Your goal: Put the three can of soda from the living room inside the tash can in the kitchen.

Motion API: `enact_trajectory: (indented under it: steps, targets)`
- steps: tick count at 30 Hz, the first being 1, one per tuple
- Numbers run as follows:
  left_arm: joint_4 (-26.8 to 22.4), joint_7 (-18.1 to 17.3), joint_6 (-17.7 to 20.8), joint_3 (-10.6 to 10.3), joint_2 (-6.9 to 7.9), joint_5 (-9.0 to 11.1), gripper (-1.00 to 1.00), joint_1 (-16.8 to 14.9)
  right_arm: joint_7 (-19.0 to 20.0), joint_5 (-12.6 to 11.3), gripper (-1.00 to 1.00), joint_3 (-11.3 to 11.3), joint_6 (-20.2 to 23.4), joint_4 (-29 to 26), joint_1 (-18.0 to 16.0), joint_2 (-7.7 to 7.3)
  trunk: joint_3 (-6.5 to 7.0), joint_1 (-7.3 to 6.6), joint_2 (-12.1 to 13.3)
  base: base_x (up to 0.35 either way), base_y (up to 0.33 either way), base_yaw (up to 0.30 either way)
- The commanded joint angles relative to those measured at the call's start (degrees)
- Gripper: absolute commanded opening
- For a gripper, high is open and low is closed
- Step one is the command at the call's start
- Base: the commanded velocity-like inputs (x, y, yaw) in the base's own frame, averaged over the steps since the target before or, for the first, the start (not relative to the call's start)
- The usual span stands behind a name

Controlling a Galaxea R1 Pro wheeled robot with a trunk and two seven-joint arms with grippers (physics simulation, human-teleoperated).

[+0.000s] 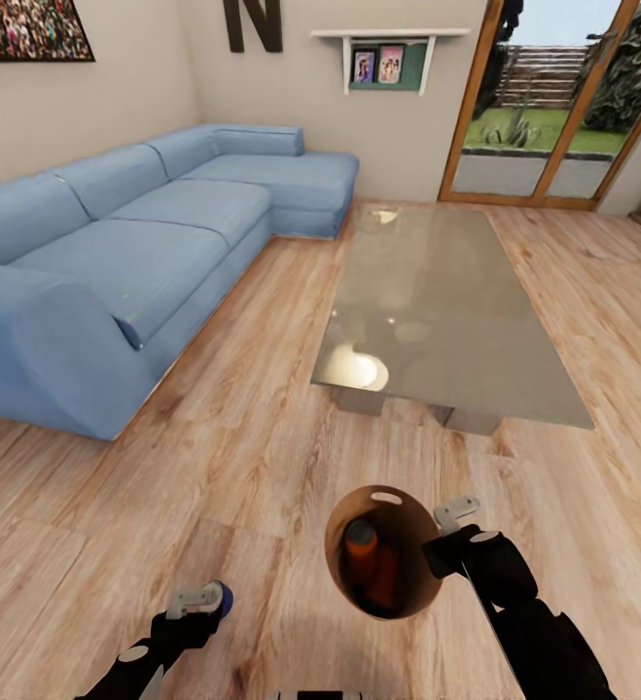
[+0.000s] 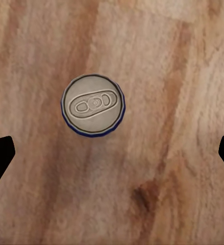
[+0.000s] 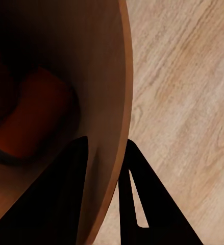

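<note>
The dark blue can of soda (image 2: 93,105) stands upright on the wood floor, its silvery top facing the left wrist camera. My left gripper (image 1: 195,599) hangs over it, open, with the fingertips (image 2: 0,153) wide apart and the can (image 1: 223,597) just off its tip. My right gripper (image 1: 445,533) is shut on the rim of the tash can (image 1: 344,520), one finger inside the copper-brown wall (image 3: 91,61) and one outside. The bin hangs tilted above the floor. An orange can of soda (image 1: 362,550) lies inside it, also seen as an orange can (image 3: 35,117) with a second dim shape beside it.
This is the living room. The long blue corner sofa (image 1: 135,253) runs along the left wall. A low glass table (image 1: 437,311) stands ahead on the right, with wood-framed glass doors (image 1: 544,107) behind it. Plank floor (image 1: 242,457) lies between me and the table.
</note>
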Motion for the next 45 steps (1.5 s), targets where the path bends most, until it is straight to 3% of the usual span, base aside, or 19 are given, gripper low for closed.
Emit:
enact_trajectory:
  steps: [1,41,45]
  targets:
    - [0.0,0.0,0.0,0.0,0.00,0.0,1.00,0.0,0.1,-0.8,-1.00,0.0,0.1,0.0,0.0,0.00,-0.09,-0.01,0.0,0.000,0.000,0.000]
    - [0.0,0.0,-0.1,-0.1,0.00,0.0,1.00,0.0,0.1,-0.8,-1.00,0.1,0.1,-0.1,0.0,0.01,-0.40,-0.01,0.0,0.038,0.000,0.000]
    - [0.0,0.0,-0.1,0.0,0.01,0.0,1.00,0.0,0.1,-0.8,-1.00,0.1,0.1,-0.1,0.0,0.01,-1.12,0.87,-1.6,0.000,0.000,0.000]
